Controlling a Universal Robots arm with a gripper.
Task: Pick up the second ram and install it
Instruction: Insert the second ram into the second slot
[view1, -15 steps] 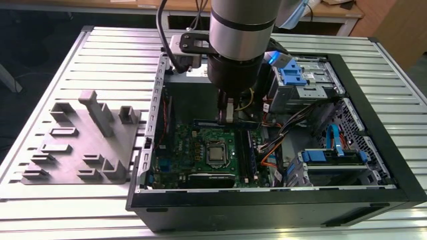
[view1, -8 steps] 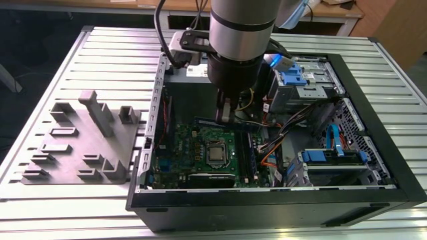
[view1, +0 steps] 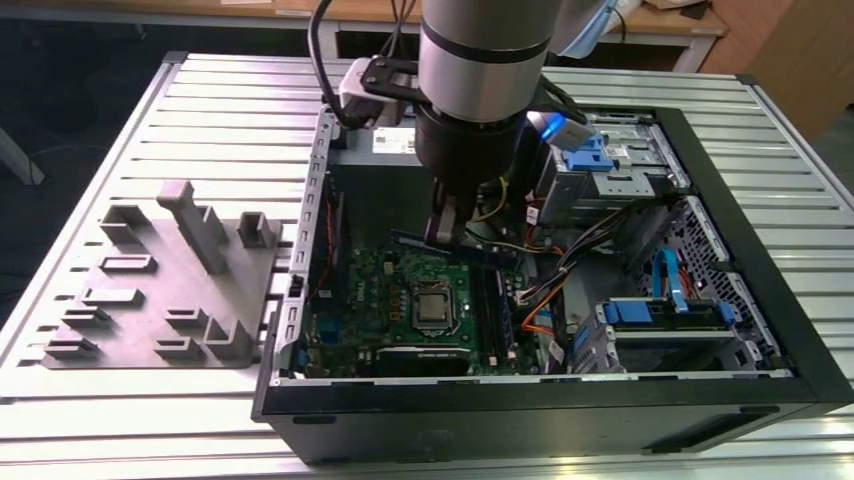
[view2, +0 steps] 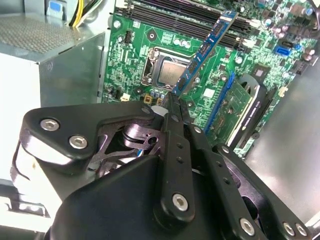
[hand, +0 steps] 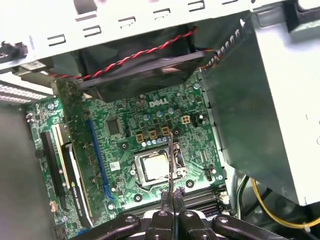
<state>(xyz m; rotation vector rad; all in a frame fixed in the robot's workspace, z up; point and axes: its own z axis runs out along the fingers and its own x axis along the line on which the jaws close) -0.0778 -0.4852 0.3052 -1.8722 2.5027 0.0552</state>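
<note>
Hardware in hand is the second ram, a long, narrow blue board with a row of dark chips. The gripper is clamped on it, both fingers pressed flat against its two faces. In the second wrist view most of its length juts out beyond the fingertips. In the first wrist view it shows edge-on as a thin dark line.

In the exterior view it sits at the middle of the frame, just under the arm. It hangs above the motherboard and looks clear of it, not seated in anything.

I judge the stick to be very light and stiff, so weight is no worry. It is also thin and fragile: it should not be bent or twisted, and its contact edge should be kept off hard parts. The flat faces are the natural place to pinch. With so much length overhanging, a knock at the free end could pivot it between the smooth fingers.

Below it lies the processor socket with its silver chip. Beyond the free end run the long black memory slots, and the stick stands at an angle to them.

Around all this is the open computer case. A grey slotted block stands well apart at the exterior view's left, on the ribbed table.
</note>
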